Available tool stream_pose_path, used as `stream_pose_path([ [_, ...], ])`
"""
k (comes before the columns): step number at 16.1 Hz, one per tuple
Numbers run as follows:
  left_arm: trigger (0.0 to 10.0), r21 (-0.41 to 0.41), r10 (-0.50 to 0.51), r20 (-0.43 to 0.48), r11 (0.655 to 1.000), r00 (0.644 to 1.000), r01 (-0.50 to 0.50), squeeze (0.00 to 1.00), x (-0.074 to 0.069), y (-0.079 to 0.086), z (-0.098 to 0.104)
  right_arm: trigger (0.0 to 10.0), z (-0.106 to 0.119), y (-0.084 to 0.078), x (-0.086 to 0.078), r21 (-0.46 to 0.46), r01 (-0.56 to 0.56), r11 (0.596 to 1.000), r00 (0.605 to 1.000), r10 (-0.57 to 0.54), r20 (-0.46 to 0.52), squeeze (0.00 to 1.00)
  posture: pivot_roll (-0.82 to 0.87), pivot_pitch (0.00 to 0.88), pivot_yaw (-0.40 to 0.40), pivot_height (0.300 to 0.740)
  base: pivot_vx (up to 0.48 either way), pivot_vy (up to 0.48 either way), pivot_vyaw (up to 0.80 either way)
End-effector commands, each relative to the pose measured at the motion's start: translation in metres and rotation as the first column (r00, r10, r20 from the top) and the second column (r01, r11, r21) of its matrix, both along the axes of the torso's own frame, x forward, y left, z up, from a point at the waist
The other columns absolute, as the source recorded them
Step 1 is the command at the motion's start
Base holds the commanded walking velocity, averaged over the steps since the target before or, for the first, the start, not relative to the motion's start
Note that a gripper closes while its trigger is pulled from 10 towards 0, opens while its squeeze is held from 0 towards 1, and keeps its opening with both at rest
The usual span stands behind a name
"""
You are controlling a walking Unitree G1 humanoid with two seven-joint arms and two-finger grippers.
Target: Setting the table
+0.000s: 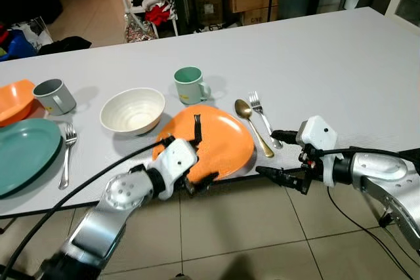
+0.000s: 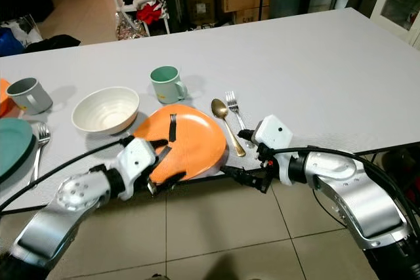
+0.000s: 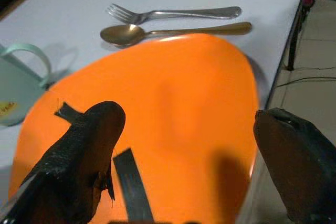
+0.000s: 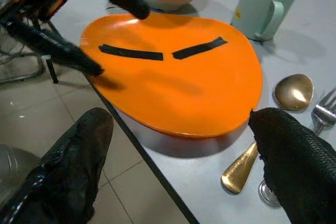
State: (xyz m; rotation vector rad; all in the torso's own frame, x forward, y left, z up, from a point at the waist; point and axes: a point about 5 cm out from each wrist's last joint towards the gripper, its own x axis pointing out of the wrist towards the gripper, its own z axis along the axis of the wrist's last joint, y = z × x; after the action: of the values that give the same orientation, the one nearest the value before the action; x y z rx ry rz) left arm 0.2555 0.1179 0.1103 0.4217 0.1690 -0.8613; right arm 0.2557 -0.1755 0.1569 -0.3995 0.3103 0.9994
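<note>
An orange plate (image 1: 220, 139) with two black tape strips lies at the white table's (image 1: 328, 57) front edge. My left gripper (image 1: 194, 157) is open at the plate's near-left rim, one finger over its top and the other along its front edge. A gold spoon (image 1: 252, 126) and a silver fork (image 1: 262, 113) lie just right of the plate. To their right, my right gripper (image 1: 266, 152) stands open at the table edge. Its upper finger is over the cutlery handles, its lower finger above tabletop height at the front edge. In the wrist views, the plate (image 3: 173, 108) (image 4: 178, 82) sits between spread fingers.
Behind the plate stand a pale green mug (image 1: 190, 85) and a white bowl (image 1: 132, 111). Further left are a teal plate (image 1: 23, 152) with a fork (image 1: 67, 152), a grey mug (image 1: 54, 96) and an orange dish (image 1: 13, 100). Tiled floor lies below the table's front edge.
</note>
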Motion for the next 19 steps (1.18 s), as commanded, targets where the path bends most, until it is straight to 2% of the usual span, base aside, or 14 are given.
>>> stream_pose_path([
  [1, 10.0, 0.018, 0.018, 0.021, 1.0, 1.0, -0.019, 0.0, 0.005, 0.003, 0.0, 10.0, 0.0, 0.004, -0.003, -0.013, -0.037, 0.999, 0.999, 0.037, 0.006, 0.0, -0.08, 0.0, 0.145, 0.74, 0.0, 0.0, 0.0],
  [4, 10.0, 0.017, 0.044, 0.051, 0.999, 0.998, -0.045, 0.0, 0.01, 0.002, -0.001, 10.0, 0.0, 0.005, -0.002, -0.012, -0.047, 0.999, 0.999, 0.047, 0.01, 0.0, -0.07, 0.0, 0.143, 0.74, 0.0, 0.0, 0.0],
  [7, 10.0, 0.035, 0.115, 0.105, 0.992, 0.988, -0.12, 0.0, 0.022, 0.008, -0.002, 10.0, -0.001, 0.006, -0.001, -0.007, -0.049, 0.999, 0.999, 0.049, 0.017, 0.0, -0.07, 0.0, 0.143, 0.74, 0.0, 0.0, 0.0],
  [11, 10.0, 0.019, 0.129, 0.118, 0.991, 0.985, -0.133, 0.0, 0.024, 0.006, -0.002, 10.0, -0.003, 0.008, -0.004, 0.001, -0.047, 0.999, 0.999, 0.047, 0.017, 0.0, -0.07, 0.0, 0.146, 0.74, 0.0, 0.0, 0.0],
  [13, 10.0, -0.018, 0.149, 0.126, 0.989, 0.981, -0.148, 0.0, 0.024, 0.005, 0.001, 10.0, -0.002, 0.009, -0.005, 0.025, -0.034, 0.999, 0.999, 0.034, 0.02, 0.0, -0.07, 0.0, 0.149, 0.74, 0.0, 0.0, 0.0],
  [15, 10.0, -0.148, 0.178, 0.141, 0.976, 0.974, -0.157, 0.0, 0.02, 0.002, 0.014, 10.0, 0.004, 0.01, -0.005, 0.101, 0.03, 0.994, 0.999, -0.033, 0.03, 0.0, -0.08, 0.0, 0.151, 0.74, 0.0, 0.0, 0.0],
  [16, 10.0, -0.334, 0.222, 0.135, 0.928, 0.966, -0.167, 0.0, 0.01, 0.0, 0.036, 10.0, 0.011, 0.008, -0.004, 0.209, 0.164, 0.964, 0.982, -0.179, 0.053, 0.0, -0.09, 0.0, 0.156, 0.74, 0.0, 0.0, 0.0],
  [17, 10.0, -0.422, 0.252, 0.112, 0.888, 0.961, -0.184, 0.0, 0.001, 0.0, 0.048, 10.0, 0.013, 0.007, -0.005, 0.272, 0.236, 0.933, 0.963, -0.261, 0.059, 0.0, -0.1, 0.0, 0.162, 0.74, 0.0, 0.0, 0.0],
  [18, 10.0, -0.459, 0.285, 0.107, 0.864, 0.953, -0.207, 0.0, -0.007, 0.003, 0.054, 10.0, 0.012, 0.006, -0.008, 0.305, 0.296, 0.905, 0.942, -0.329, 0.063, 0.0, -0.12, 0.0, 0.169, 0.74, 0.0, 0.0, 0.0],
  [19, 10.0, -0.482, 0.358, 0.088, 0.832, 0.93, -0.275, 0.0, -0.015, 0.011, 0.058, 10.0, 0.011, 0.004, -0.01, 0.331, 0.382, 0.863, 0.902, -0.426, 0.071, 0.0, -0.13, 0.0, 0.173, 0.74, 0.0, 0.0, 0.0],
])
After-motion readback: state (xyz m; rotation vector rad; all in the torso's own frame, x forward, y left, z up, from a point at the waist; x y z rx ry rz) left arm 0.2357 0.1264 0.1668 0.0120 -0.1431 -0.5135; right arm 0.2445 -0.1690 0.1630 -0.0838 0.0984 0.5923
